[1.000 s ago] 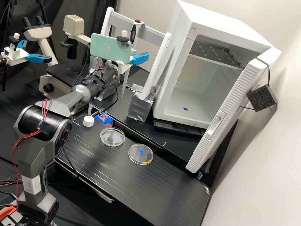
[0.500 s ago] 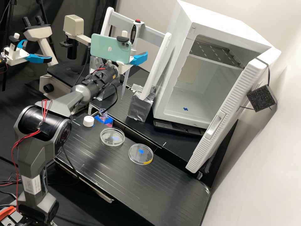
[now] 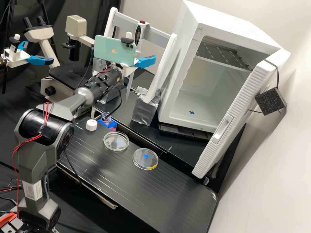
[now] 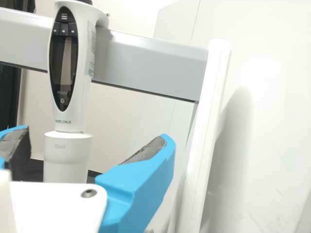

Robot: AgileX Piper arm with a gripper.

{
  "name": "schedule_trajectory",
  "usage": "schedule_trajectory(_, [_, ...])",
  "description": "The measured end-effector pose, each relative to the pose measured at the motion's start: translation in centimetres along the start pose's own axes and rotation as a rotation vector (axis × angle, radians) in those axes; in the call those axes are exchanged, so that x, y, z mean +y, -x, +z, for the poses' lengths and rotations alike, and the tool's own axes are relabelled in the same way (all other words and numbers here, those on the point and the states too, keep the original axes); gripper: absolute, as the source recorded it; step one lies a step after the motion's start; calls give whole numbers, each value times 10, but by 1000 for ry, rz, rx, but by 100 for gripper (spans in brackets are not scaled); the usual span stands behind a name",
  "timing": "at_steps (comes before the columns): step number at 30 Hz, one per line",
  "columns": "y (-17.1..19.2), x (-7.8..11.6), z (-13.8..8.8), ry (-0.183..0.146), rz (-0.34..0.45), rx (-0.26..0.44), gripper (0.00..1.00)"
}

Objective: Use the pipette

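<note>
My gripper (image 3: 145, 61) is at the pipette rack in the high view, partly behind a green phone fixed on the wrist. The white pipette (image 3: 138, 36), with a red button on top, hangs upright on the rack's grey crossbar; its clear tip (image 3: 129, 84) points down below the gripper. In the wrist view the gripper (image 4: 95, 138) is open, its two blue fingers wide apart. Between them in that picture stands the pipette (image 4: 72, 97), its dark display facing the camera; neither finger visibly touches it.
The rack's white upright (image 3: 163, 66) is close beside the gripper. Two clear dishes (image 3: 116, 141), a white cap (image 3: 91, 125) and an open bottle (image 3: 106, 119) are on the bench's near side. An incubator with its door (image 3: 226, 129) open stands at right; a microscope (image 3: 51, 90) is at left.
The gripper and its phone have shifted slightly to the right in the high view, toward the rack's upright. The pipette, dishes and bottle keep their places.
</note>
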Motion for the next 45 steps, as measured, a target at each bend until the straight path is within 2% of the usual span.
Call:
schedule_trajectory(8, [0,-1,0,6,-14,2,0])
schedule_trajectory(17, [0,-1,-1,-18,-15,9,0])
schedule_trajectory(45, [4,-3,-9,-24,-22,30,0])
